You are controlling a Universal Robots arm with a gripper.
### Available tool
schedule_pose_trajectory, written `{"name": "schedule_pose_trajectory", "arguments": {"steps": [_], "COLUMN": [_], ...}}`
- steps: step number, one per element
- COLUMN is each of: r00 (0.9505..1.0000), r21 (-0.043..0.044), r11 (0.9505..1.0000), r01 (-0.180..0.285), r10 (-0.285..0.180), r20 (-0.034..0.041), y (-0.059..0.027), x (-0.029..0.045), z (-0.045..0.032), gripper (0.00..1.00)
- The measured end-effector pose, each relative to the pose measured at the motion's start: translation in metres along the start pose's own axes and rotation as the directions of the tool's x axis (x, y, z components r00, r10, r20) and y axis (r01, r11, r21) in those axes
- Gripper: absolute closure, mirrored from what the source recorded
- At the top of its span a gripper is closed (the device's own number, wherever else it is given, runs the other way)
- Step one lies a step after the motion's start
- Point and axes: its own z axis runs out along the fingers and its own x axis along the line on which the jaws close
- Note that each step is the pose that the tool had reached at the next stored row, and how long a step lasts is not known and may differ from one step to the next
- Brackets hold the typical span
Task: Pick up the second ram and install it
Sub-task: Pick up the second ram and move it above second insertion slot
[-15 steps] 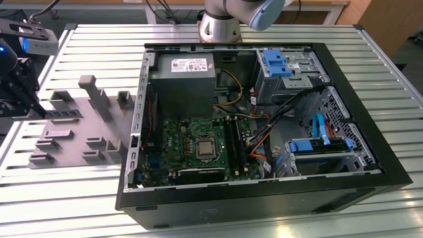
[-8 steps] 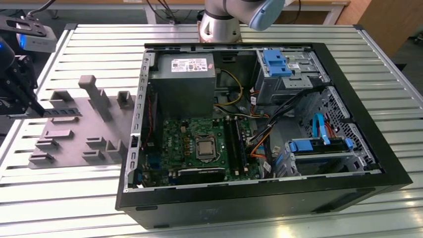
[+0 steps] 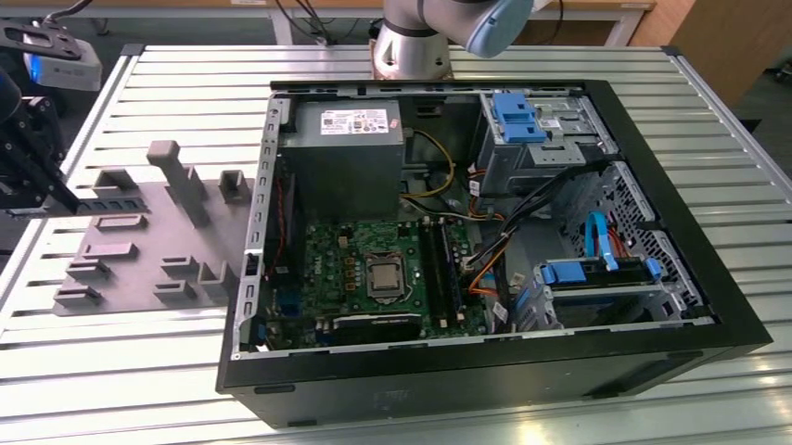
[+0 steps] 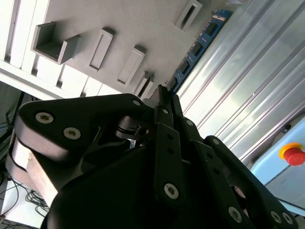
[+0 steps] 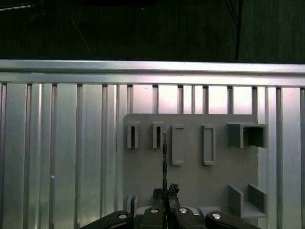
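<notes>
Fingers (image 4: 164, 119) tight on second ram (image 4: 198, 45): blue-faced in second wrist view, edge-on in first wrist view.

Grey holder tray (image 3: 143, 236) with upright posts, lying on the slatted metal bench (image 3: 161, 83) just beneath the tool (image 5: 164, 193). Open computer case (image 3: 495, 385), well apart from the tool, containing grey power-supply box (image 3: 340, 162), green motherboard (image 3: 332, 269) and blue drive brackets (image 3: 520, 116).
</notes>
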Motion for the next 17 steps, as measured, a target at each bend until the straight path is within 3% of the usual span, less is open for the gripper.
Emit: {"name": "schedule_pose_trajectory", "arguments": {"steps": [17], "r00": [1.0000], "r21": [0.0000], "r11": [1.0000], "r01": [0.000], "r10": [0.000], "r20": [0.0001], "y": [0.0002], "x": [-0.0003], "z": [-0.0115], "gripper": [0.86]}}
